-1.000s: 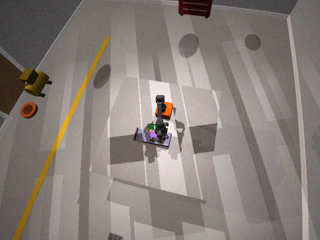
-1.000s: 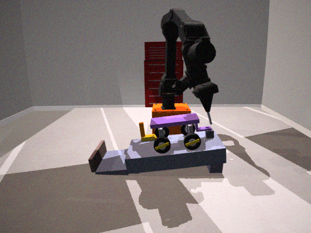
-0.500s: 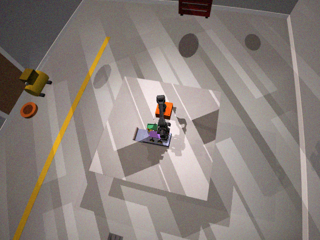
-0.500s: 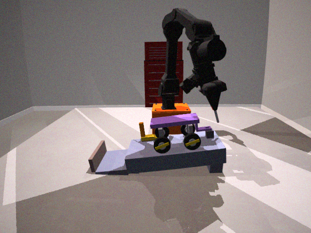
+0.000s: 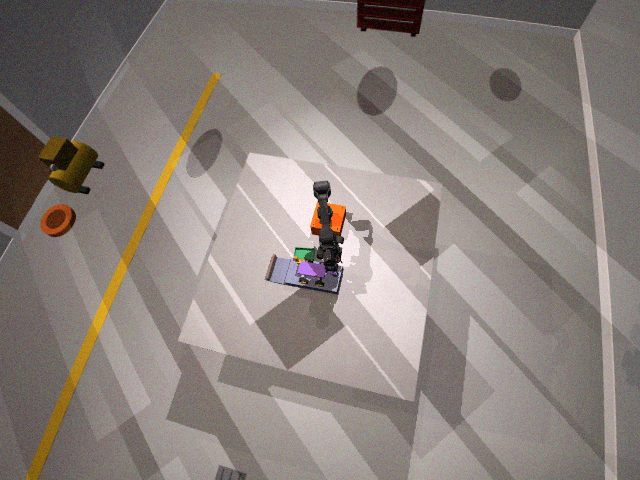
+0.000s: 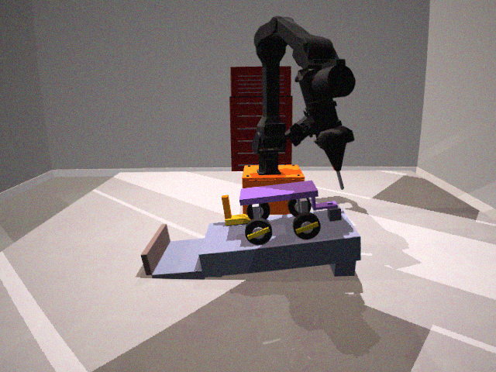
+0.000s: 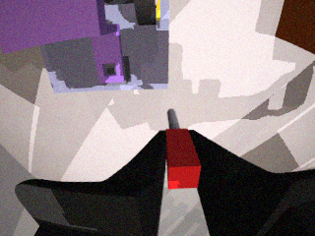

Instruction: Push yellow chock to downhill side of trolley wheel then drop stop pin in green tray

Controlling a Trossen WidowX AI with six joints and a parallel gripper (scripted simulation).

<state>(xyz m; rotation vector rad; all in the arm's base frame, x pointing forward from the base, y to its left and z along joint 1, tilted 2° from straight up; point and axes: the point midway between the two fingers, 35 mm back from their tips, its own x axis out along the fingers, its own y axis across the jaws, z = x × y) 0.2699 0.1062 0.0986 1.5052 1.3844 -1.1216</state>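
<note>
Your arm's hand [image 6: 335, 153] is clamped on the stop pin [image 7: 181, 157], red head pinched between the dark fingers, grey shaft pointing down, clear of the ramp [image 6: 280, 248] and hanging above its uphill end. The purple trolley [image 6: 278, 192] sits on the slope, all four wheels on the ramp. The yellow chock [image 6: 236, 218], orange handle upright, lies against the downhill side of a far wheel [image 6: 258, 210]. From the top camera, you see the green tray [image 5: 305, 253] just beside the ramp.
</note>
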